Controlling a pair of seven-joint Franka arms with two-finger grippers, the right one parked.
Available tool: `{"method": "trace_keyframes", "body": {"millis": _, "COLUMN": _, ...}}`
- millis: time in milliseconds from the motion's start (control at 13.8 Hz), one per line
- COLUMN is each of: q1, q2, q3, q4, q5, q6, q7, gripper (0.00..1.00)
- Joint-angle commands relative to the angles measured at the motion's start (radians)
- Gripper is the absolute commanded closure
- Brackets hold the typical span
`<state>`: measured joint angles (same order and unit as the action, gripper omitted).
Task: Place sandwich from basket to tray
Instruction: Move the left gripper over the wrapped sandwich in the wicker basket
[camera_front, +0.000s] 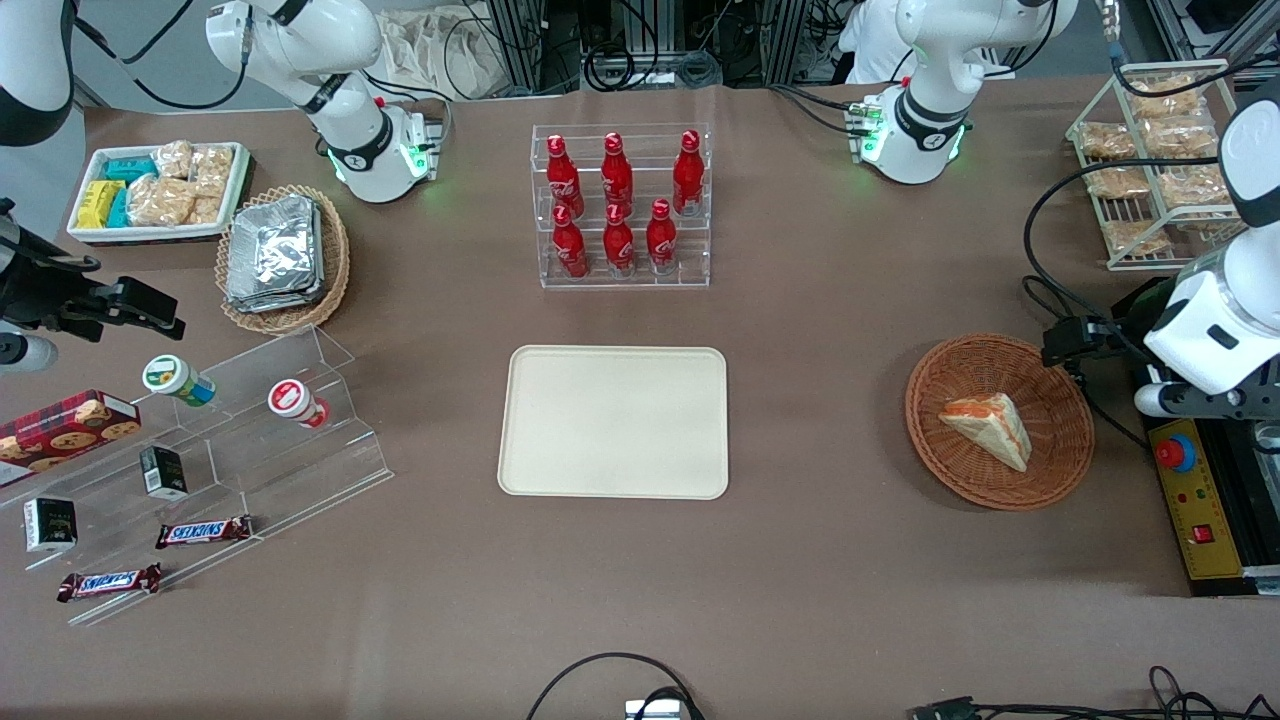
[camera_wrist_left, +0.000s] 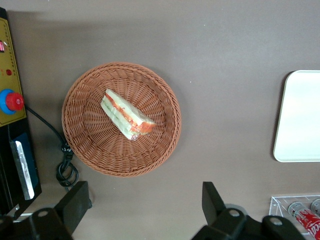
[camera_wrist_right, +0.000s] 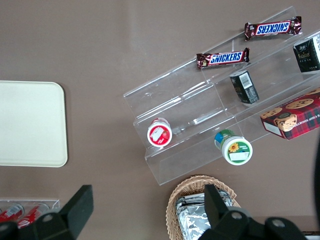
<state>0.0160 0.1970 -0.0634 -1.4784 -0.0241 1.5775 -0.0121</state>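
Nearest the front camera, close to the table's front edge, two Snickers bars (camera_front: 108, 582) lie on the low steps of a clear acrylic riser (camera_front: 215, 460) toward the parked arm's end. Up the table from there, at its middle, the tray (camera_front: 614, 421) lies flat with nothing on it. Toward my end of the table sits the basket (camera_front: 1060, 390), well apart from the tray, with bare brown tabletop between them. In it lies the sandwich (camera_front: 990, 423), resting on its side near the basket's middle, its orange-red and green filling edge showing. My gripper (camera_wrist_left: 145, 207) hangs high above the basket, touching nothing; my fingers (camera_wrist_left: 214, 197) are spread wide apart and hold nothing. A rack of red bottles (camera_front: 620, 200) stands farther from the front camera than the tray.
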Motion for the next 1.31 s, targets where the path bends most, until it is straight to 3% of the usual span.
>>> {"method": "trace_keyframes", "body": {"millis": 0, "q1": -0.001, "q2": 0.032, "q3": -0.003, "q4": 0.052, "q5": 0.027, "q6": -0.033, "q7": 0.008, "gripper": 0.0}}
{"method": "trace_keyframes", "body": {"millis": 218, "q1": -0.001, "q2": 0.032, "q3": 0.0, "q4": 0.018, "q5": 0.033, "q6": -0.033, "q7": -0.06, "gripper": 0.0}}
{"method": "trace_keyframes", "body": {"millis": 509, "q1": -0.001, "q2": 0.032, "q3": -0.001, "q4": -0.023, "q5": 0.03, "q6": -0.025, "q7": -0.345, "gripper": 0.0}}
{"method": "trace_keyframes", "body": {"millis": 1236, "q1": 0.038, "q2": -0.027, "q3": 0.004, "q4": -0.285, "q5": 0.035, "q6": 0.2, "q7": -0.379, "gripper": 0.0}}
